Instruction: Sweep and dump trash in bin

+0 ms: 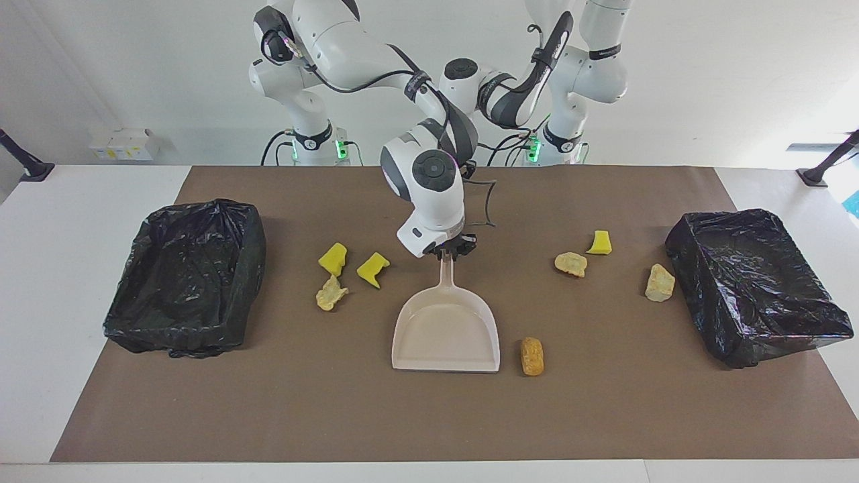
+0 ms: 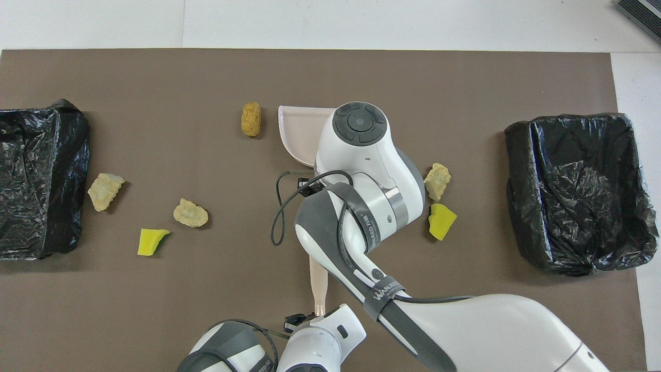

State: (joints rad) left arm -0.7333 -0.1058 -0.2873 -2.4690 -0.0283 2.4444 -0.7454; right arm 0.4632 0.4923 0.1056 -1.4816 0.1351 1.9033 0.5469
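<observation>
"WANJEED" in white on the dark strap (image 2: 383, 298) round the right arm's forearm, overhead view. Same word, partly readable, on 2nd strap (image 2: 370, 227) nearer wrist. Nothing else legible.

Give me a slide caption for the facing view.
Right gripper shut on the dustpan handle, trash scattered between two bins.

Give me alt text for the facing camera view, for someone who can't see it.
The right hand grips the handle of a beige dustpan mid-table, with seven pieces of trash scattered on the brown mat around it. Black-lined bins sit at the table's two ends; the left hand is out of sight here.
</observation>
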